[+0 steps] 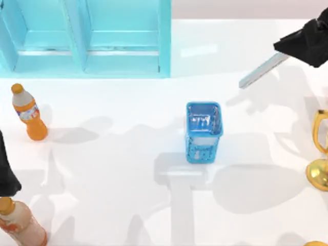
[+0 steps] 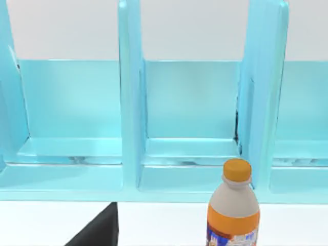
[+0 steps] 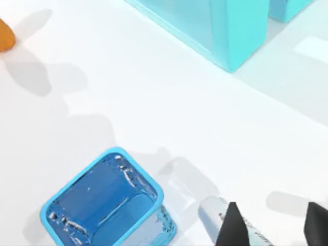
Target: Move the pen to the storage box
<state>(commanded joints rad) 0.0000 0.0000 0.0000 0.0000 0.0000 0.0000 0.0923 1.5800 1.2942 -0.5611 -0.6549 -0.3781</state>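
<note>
Clamped in the black right gripper at the upper right of the top view: the slim silvery-grey pen, slanting down and to the left out of the fingers, held clear above the white table. Closed on the pen's upper end, with the free barrel end pointing toward the middle of the frame. Below and to the left of that free end, well apart from it in the picture: the small blue open-topped plastic storage box, upright near the frame's centre.

Seen in the right wrist view: two dark fingertips at the lower right edge with the pale barrel between them, and the blue box at the lower left, its hollow inside on show, just beside the barrel tip in the picture.

Parked at the left edge of the top view, lower half: the black left gripper; cannot tell whether open or closed.

Seen in the left wrist view: the light-blue compartmented shelf across the frame, and an orange-capped drink bottle at the lower right in front of it. Also in the top view: that shelf at the upper left, the bottle at the left, a peach-coloured bottle at the lower left corner, and a golden trophy cup at the right edge.
</note>
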